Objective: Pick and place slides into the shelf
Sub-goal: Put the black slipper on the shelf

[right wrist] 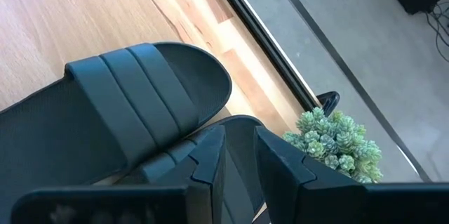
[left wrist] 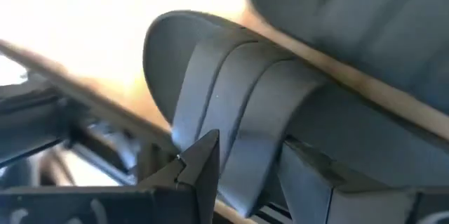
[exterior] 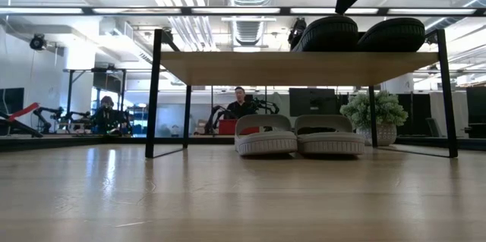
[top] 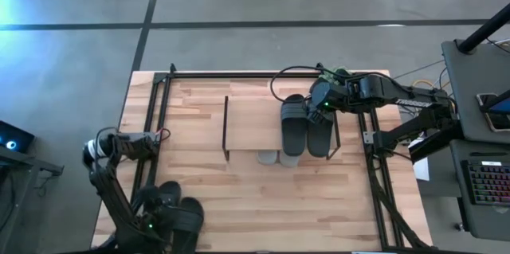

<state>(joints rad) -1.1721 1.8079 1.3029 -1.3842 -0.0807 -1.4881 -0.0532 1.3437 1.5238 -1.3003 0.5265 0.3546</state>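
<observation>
I've got the right gripper (top: 320, 107) at center-right of the high view, over the far end of the shelf (top: 247, 123); fingers close together around the edge of a black slide (right wrist: 238, 140), so it looks clamped on it. Two black slides (top: 293, 120) lie side by side on the shelf's top board, right part. Two grey slides (exterior: 264, 136) sit under the board on the table, center of low view. Left gripper (top: 151, 224) is down at lower left of the high view, on the last black pair (top: 177, 214); wrist cam shows its fingers astride a strap (left wrist: 238, 126), not yet pinching it.
</observation>
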